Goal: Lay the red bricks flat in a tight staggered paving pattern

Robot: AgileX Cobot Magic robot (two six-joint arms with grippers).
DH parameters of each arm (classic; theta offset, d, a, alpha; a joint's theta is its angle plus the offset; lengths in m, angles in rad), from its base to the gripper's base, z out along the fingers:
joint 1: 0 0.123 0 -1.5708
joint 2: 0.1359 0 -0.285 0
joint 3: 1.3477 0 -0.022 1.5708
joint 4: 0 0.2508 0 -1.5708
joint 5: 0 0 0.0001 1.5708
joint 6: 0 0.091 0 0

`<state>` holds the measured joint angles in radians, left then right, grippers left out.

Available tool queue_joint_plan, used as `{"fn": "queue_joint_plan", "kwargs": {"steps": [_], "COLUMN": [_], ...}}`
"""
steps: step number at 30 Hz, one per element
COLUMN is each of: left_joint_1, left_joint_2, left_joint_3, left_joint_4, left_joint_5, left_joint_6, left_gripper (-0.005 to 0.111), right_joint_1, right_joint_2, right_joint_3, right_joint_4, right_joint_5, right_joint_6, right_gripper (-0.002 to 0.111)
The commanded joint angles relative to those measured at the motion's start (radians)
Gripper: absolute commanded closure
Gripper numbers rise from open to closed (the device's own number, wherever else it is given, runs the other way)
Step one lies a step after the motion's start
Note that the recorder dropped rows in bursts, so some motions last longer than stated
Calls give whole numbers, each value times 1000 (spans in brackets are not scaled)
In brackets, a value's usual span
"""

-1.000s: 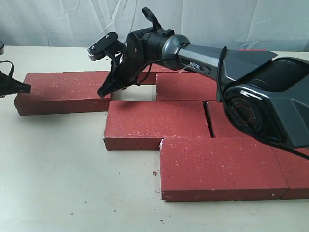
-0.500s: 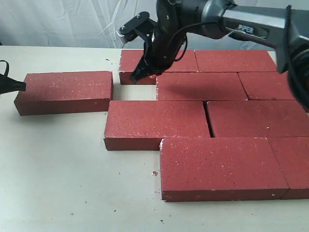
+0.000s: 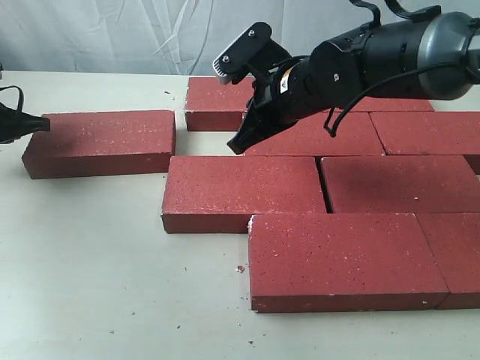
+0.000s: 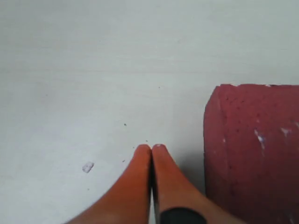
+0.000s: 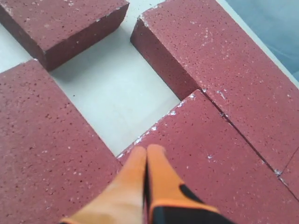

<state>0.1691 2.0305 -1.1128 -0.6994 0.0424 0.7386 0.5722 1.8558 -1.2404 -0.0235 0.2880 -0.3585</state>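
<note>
- Where to find the red bricks (image 3: 244,187)?
- Lying flat on the pale table (image 3: 90,285), most of them packed in staggered rows from the middle of the exterior view out to 3 o'clock. One loose brick (image 3: 101,139) set apart at 9 o'clock, with a bare patch of table between its right end and the rows.
- And the left gripper (image 3: 30,124)?
- Poised at 9 o'clock, right at the far-left end of that loose brick, level with its top edge. Touching or not: cannot tell. Pinched closed, orange fingertips (image 4: 140,161) pressed together, nothing between them.
- Right gripper (image 3: 240,144)?
- Reaching in from 2 o'clock, pointing down at the left corner of a second-row brick (image 3: 311,139), just beside the bare patch. Likewise closed and empty, fingertips together over that brick's whitish chipped corner in the right wrist view. Not in contact: hovering above.
</note>
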Motion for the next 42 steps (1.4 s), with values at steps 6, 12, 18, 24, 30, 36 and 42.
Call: {"fn": "queue_joint_plan", "kwargs": {"steps": [6, 12, 18, 24, 30, 36, 42], "left_joint_1": [-15, -49, -52, -23, -16, -16, -16], "left_joint_2": [87, 87, 87, 87, 86, 86, 86], "left_joint_3": [-108, -112, -112, -112, -112, -112, -112], "left_joint_4": [-77, -79, -40, -35, -29, -25, -25], "left_joint_5": [147, 138, 113, 130, 142, 154, 164], "left_joint_6": [-3, -3, 3, 3, 3, 3, 3], "left_gripper": [107, 107, 107, 107, 107, 107, 107], "right_joint_1": [-1, -1, -1, -5, -2, -4, -4], "right_joint_2": [4, 4, 4, 81, 312, 528, 679], "right_joint_3": [6, 6, 6, -43, -423, -782, -975], "right_joint_4": [8, 8, 15, 99, 146, 141, 136], "right_joint_5": [-52, -51, -55, -168, 197, 390, 458], "right_joint_6": [-6, -4, -6, 0, 13, 83, 109], "right_gripper": [109, 109, 109, 109, 109, 109, 109]}}
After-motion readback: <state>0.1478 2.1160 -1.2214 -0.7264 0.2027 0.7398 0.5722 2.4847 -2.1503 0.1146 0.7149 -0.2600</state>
